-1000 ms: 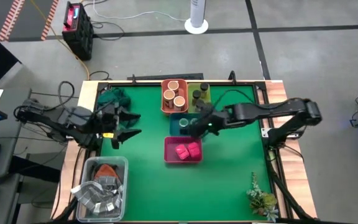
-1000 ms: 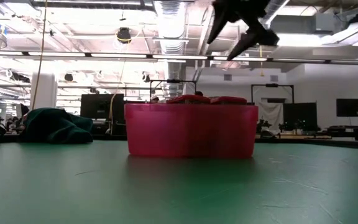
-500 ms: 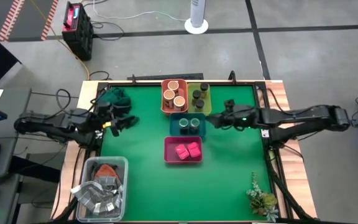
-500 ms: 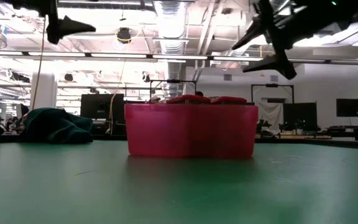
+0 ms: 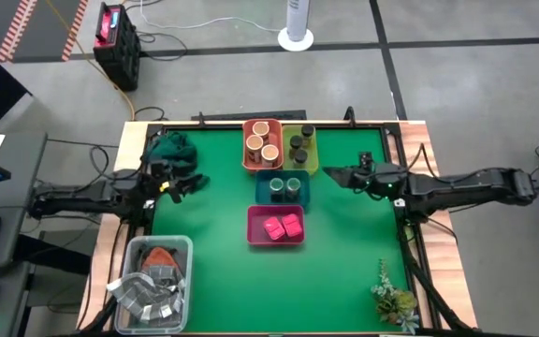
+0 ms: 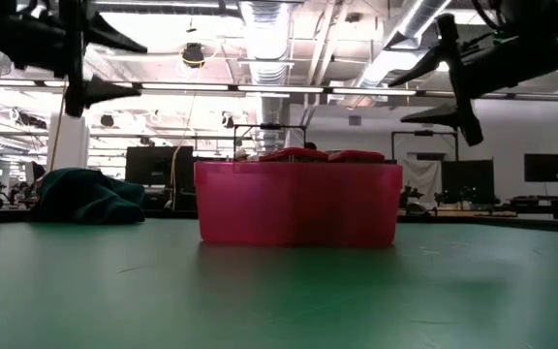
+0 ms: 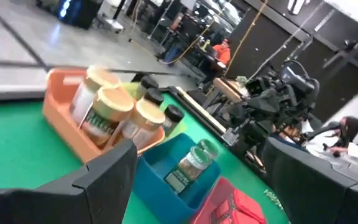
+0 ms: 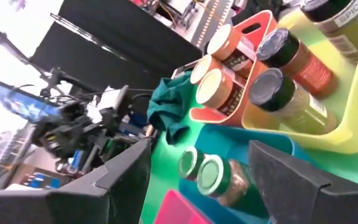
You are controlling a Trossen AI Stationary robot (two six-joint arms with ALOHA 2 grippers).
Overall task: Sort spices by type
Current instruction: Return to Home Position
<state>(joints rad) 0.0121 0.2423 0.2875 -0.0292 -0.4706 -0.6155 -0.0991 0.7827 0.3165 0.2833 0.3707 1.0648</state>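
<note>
The left gripper [image 5: 183, 184] hangs over the left side of the green table mat [image 5: 213, 281], fingers spread wide, gripping nothing. The right gripper [image 5: 330, 174] hangs just right of the trays, open slightly less wide and empty. Three tan-topped round jars [image 5: 263, 142] stand in the far orange plastic tray [image 5: 247, 159]. Three dark-lidded round jars [image 5: 298, 144] fill the yellow-green tray [image 5: 313, 159] to its right. Two green-lidded jars [image 5: 286, 186] sit in the blue tray [image 5: 262, 192], and two pink blocks [image 5: 283, 226] in the nearest pink tray [image 5: 254, 229]. A crumpled dark green cloth [image 5: 169, 147] lies far left. Grey concrete floor [image 5: 475, 94] surrounds the table.
</note>
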